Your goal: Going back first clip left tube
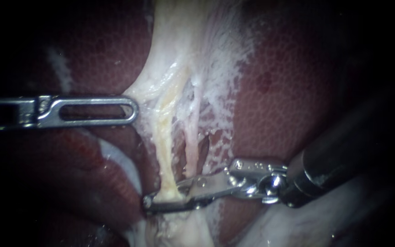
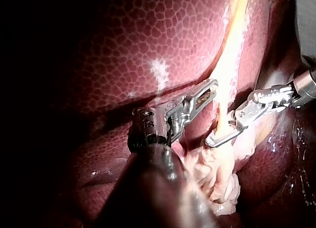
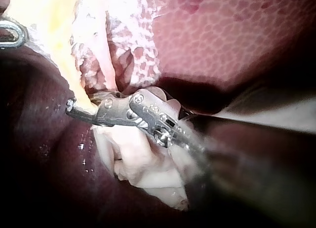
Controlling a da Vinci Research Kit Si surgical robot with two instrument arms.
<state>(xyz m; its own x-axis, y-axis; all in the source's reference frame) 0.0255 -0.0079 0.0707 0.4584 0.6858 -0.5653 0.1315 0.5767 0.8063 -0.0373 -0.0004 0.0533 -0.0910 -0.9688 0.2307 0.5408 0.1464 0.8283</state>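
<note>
Two instruments showed from the endoscope. Our right instrument (image 1: 161,200) had its jaws clamped on the left tube (image 1: 163,146), low on its yellow length, with the tube passing between them. Our left instrument (image 1: 131,110) lay just beside the left tube, higher up; we could not tell how its tip stood.

From the left wrist, the right instrument (image 2: 219,136) gripped the left tube (image 2: 229,75) just beyond our left instrument (image 2: 210,90).

From the right wrist, the left tube (image 3: 66,72) ran into the right instrument (image 3: 79,110), pinched from both sides.
</note>
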